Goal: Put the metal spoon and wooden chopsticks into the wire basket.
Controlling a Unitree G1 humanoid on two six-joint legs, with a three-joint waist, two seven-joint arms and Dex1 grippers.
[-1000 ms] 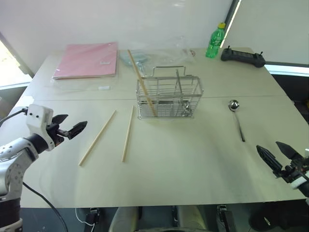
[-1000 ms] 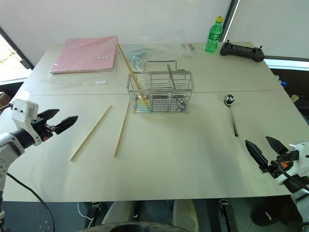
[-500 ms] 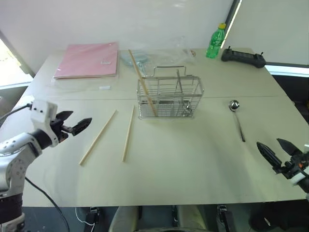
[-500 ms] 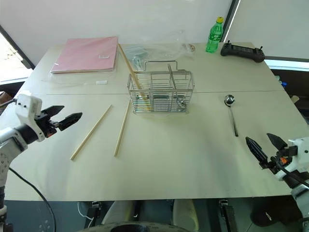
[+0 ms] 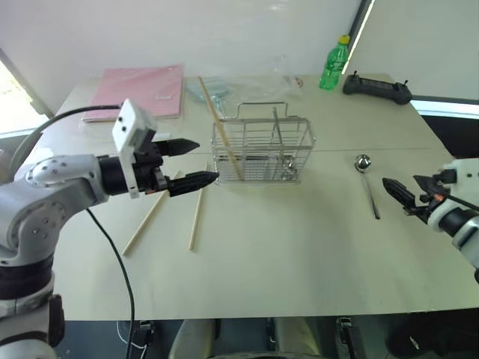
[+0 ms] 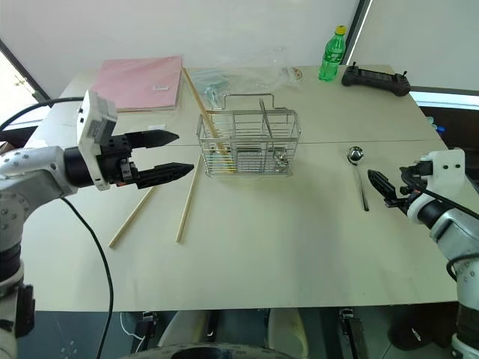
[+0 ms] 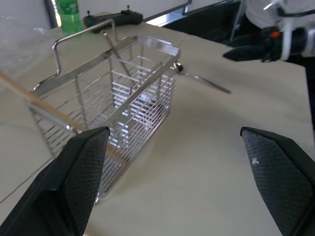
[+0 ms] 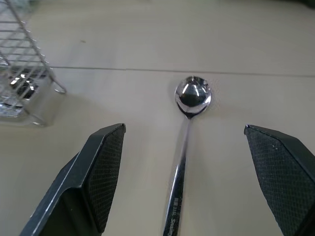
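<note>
The left gripper hangs above the table with its two black fingers spread wide and nothing between them; its tips point toward 3 o'clock, at the near left corner of the wire basket. Below this gripper two wooden chopsticks lie flat on the table, side by side but apart, both slanting toward 1 o'clock. A third chopstick stands tilted in the left end of the basket, and its upper end leans toward 11 o'clock over a clear plastic bag. A pink folder lies at 10 o'clock from the basket. The basket stands upright in the middle of the table with its wire handles on top. At 3 o'clock from the basket, well apart from it, the metal spoon lies on the table, with the bowl at the far end and the handle toward 6 o'clock. The right gripper is also open and empty, just beside the near end of the spoon handle, and the spoon lies between its fingers in the right wrist view. A green bottle and a black controller are at the far right edge.
</note>
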